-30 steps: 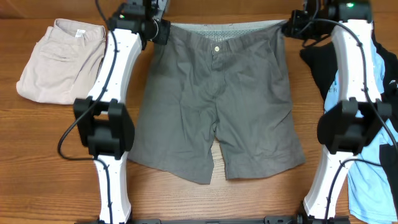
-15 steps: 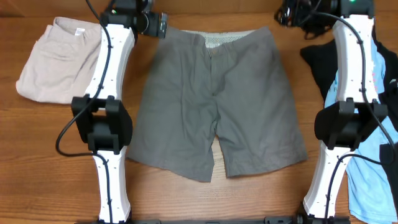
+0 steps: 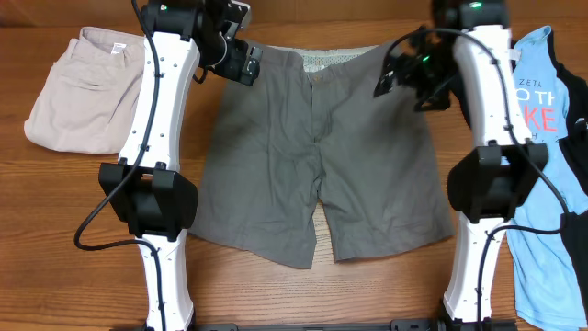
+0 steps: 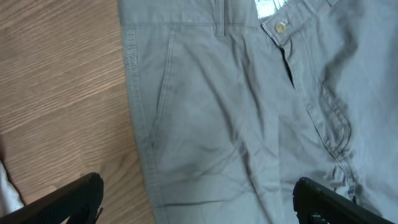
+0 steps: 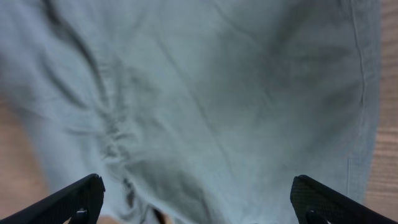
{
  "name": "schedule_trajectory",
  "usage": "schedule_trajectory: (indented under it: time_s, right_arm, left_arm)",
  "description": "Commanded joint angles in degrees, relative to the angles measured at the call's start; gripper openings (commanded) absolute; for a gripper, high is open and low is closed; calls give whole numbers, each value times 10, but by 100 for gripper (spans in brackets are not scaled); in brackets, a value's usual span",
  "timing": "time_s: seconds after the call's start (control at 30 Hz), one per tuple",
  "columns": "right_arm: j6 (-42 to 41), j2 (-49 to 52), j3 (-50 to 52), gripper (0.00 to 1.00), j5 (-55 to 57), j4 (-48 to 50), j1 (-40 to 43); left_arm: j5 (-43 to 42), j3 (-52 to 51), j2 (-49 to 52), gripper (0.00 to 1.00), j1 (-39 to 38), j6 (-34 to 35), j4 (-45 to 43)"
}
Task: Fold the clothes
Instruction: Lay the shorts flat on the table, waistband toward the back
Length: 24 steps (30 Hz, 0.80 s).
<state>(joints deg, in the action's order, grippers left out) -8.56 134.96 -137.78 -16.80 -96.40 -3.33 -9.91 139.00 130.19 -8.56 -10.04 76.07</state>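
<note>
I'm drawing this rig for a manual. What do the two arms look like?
The left arm and right arm have slim white links joined by bulky black joint housings. Loose black cables loop alongside, a green light glows near each wrist, and the gripper fingers are black.

- The worktop (image 3: 55,239) is wood, a warm medium brown, with the grain running left to right in the overhead view.
- Lighting's pretty even, just soft shadows on the wood.
- The left wrist view catches a bare strip of it along its left side.
</note>
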Motion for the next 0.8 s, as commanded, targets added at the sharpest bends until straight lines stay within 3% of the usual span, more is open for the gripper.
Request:
schedule_trajectory:
  time_s: [0.0,0.33,0.77]
  right_arm:
    - [-82,-16,56,100,89,6,-12]
    - [-127,-16,221,100,70,114,-22]
    - [-127,-13,384,98,67,374,-10]
  left_arm:
    - [4,-3,-1,100,2,-10,13]
    - [28,-3,-1,100,-1,-2,3]
    - [28,-3,-1,100,-20,-7,-44]
